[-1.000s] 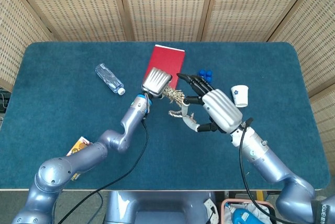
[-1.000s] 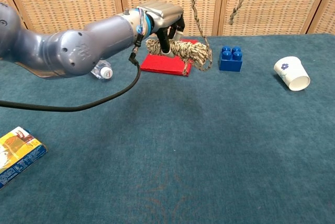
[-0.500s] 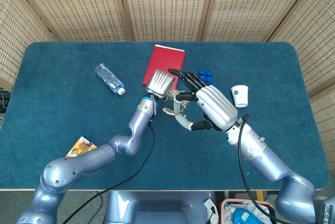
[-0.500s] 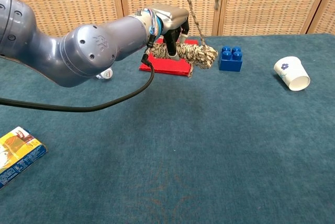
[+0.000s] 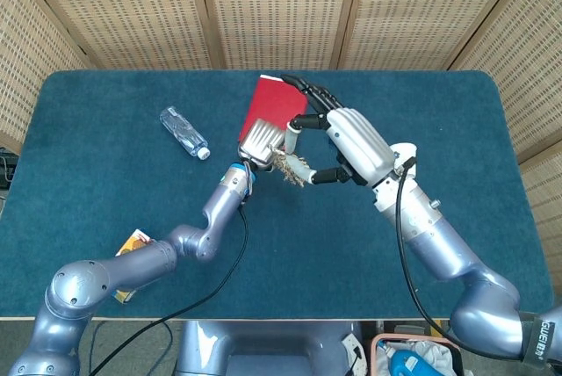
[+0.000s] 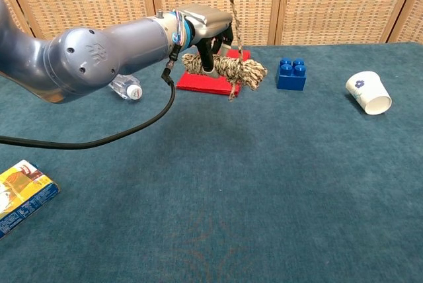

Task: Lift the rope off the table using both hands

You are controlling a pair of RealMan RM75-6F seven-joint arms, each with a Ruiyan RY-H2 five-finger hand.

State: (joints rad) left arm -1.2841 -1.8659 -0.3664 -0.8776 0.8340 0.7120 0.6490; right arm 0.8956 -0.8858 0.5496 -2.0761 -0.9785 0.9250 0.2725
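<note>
The coiled bundle of beige braided rope (image 6: 225, 69) hangs clear of the blue-carpeted tabletop (image 6: 264, 184), gripped at one end by the left hand (image 6: 206, 25), whose fingers wrap around the coil. In the chest view a loose strand runs straight up from the bundle and out of the top of the picture. In the head view the right hand (image 5: 351, 143) is well above the coiled bundle; whether it actually holds the strand cannot be told. Behind the bundle lies a flat red book (image 6: 211, 81). A blue toy brick (image 6: 291, 74) stands near its right, a tipped white paper cup (image 6: 369, 92) further right, a clear plastic bottle (image 5: 184, 133) to the left, and a yellow snack packet (image 6: 20, 194) well apart near the front edge.
</note>
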